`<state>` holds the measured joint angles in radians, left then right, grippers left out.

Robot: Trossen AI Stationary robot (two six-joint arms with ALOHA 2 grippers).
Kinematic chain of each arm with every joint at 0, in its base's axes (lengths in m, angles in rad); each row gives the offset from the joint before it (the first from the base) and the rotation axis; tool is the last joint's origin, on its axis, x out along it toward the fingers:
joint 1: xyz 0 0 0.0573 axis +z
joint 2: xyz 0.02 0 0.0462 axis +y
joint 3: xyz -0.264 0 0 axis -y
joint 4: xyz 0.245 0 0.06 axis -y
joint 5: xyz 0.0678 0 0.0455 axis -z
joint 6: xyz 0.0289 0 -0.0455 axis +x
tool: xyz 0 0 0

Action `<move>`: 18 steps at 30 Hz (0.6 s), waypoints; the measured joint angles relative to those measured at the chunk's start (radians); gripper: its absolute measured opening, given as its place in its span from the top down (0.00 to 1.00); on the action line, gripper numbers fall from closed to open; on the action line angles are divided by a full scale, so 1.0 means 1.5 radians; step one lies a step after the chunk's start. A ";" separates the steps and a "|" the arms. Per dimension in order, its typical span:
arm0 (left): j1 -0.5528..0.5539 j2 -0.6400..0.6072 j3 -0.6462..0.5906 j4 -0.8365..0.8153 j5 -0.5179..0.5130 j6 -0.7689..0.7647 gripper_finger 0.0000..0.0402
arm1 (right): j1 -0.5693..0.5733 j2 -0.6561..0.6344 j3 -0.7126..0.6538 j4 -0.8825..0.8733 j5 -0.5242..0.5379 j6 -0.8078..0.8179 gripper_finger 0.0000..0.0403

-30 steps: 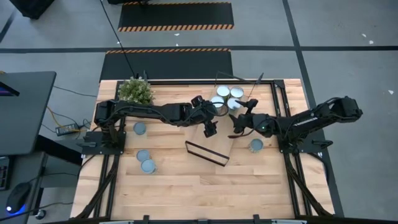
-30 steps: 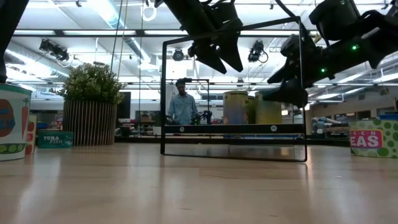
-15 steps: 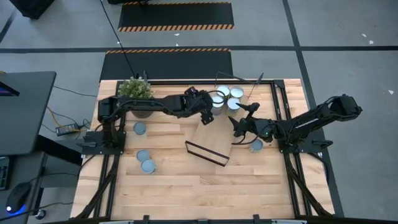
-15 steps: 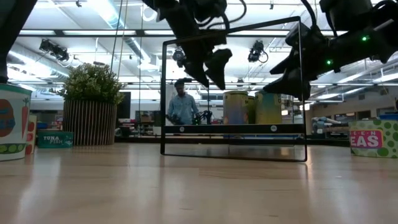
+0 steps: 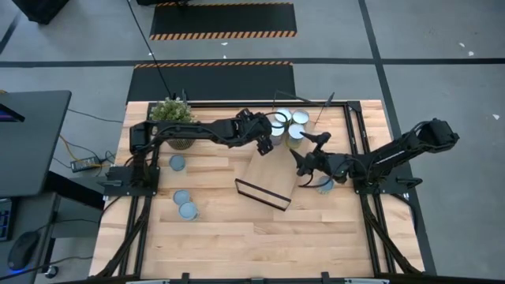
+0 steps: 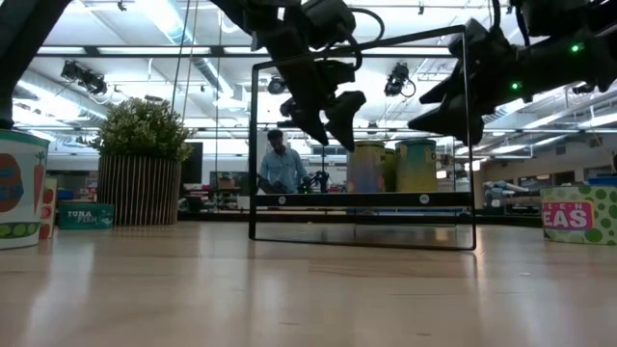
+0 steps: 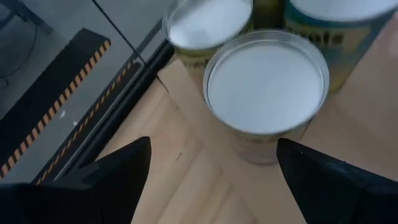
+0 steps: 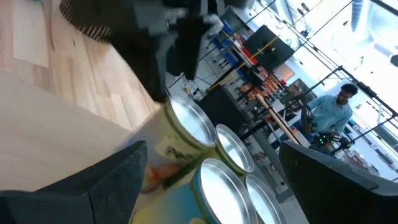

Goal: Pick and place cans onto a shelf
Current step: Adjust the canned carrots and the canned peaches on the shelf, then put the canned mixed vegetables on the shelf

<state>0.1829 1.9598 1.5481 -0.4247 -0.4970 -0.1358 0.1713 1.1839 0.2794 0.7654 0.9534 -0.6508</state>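
Left gripper [image 5: 266, 145] moved back toward the cans [image 5: 287, 124] clustered on the shelf [image 5: 272, 177] far end, fingers wide, empty; right gripper [image 5: 304, 168] over shelf, wide open, empty.

**Wood, tin and wire**

The table [image 5: 229, 229] is pale planked wood with a smooth, faintly sheened finish. The shelf [image 5: 272, 177] has a matt light-wood board and thin black wire ends. On the shelf, the cans [image 7: 267, 87] show dull silvery metal lids and printed paper labels.
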 joint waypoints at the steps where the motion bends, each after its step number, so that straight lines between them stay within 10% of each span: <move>1: 0.000 0.001 0.000 0.001 0.000 0.001 0.12 | 0.003 0.000 0.000 0.006 0.002 -0.003 0.08; 18: -0.105 -0.108 0.000 0.000 0.045 0.030 0.12 | 0.046 -0.009 0.000 0.038 -0.006 -0.003 0.08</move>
<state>0.0261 1.7975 1.5475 -0.4244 -0.4299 -0.0914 0.2410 1.1708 0.2794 0.8224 0.9437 -0.6548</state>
